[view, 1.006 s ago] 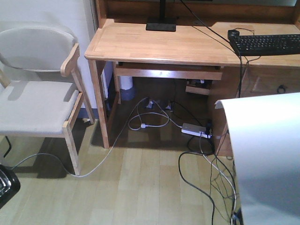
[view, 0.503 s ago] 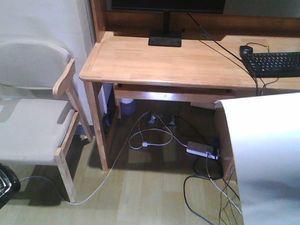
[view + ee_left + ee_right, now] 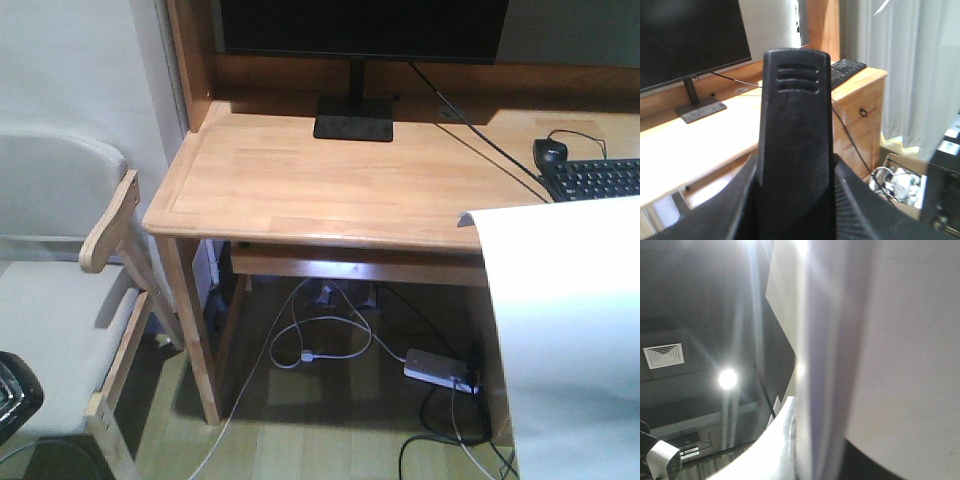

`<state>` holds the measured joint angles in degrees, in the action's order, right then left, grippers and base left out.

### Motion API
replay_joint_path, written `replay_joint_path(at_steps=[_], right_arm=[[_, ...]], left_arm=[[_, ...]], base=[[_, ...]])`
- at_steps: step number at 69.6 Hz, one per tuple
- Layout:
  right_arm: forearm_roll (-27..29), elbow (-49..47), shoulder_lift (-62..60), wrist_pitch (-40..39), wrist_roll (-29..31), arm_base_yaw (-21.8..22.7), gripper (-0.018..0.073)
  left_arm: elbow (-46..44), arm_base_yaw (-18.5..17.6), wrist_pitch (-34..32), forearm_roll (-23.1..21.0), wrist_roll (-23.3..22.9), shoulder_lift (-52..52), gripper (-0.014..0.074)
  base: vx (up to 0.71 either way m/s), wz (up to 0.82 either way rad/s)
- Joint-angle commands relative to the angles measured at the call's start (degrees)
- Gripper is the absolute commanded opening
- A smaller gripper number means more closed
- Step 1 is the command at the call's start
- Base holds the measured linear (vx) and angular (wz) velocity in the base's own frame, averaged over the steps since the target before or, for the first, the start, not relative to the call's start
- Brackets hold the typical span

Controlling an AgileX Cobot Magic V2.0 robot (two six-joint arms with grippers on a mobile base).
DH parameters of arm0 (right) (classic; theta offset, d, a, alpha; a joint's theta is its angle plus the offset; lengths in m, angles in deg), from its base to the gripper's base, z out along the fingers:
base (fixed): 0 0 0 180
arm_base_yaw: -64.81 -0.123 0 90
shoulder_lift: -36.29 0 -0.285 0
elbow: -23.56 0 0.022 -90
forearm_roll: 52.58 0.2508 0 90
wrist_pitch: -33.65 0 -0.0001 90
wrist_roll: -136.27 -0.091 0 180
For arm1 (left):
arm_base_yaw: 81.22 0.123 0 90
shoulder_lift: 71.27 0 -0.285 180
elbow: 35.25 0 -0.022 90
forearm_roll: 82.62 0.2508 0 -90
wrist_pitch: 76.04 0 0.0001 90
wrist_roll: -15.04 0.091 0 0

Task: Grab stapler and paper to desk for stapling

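Wooden tabletop (image 3: 330, 180) looms nearer than a moment ago, so the base is closing in; paper (image 3: 570, 340) hangs upright at right, the right end effector's grip unreadable; left end effector (image 3: 795, 195) pinches the stapler (image 3: 795, 115), not yet over the tabletop

The desk (image 3: 330, 180) has drawn nearer, its monitor (image 3: 360, 28) now showing, chair (image 3: 60, 300) sliding leftward.
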<state>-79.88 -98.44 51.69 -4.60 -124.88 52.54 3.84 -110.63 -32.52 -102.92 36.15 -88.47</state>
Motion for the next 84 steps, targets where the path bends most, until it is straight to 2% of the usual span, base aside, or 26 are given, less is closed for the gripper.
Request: replay_joint_path(at_steps=[1, 84], right_arm=[[0.8, -1.8, 0.8, -1.9, 0.5, 0.5, -0.0006], [0.8, -1.8, 0.8, -1.9, 0.5, 0.5, -0.0006]], left_arm=[[-1.7, -0.3, -6.6, -1.8, 0.0, -0.8, -0.0006], [-1.7, -0.3, -6.6, -1.8, 0.0, -0.8, -0.0006]], base=[[0.35, -0.05], [0.3, -0.06]])
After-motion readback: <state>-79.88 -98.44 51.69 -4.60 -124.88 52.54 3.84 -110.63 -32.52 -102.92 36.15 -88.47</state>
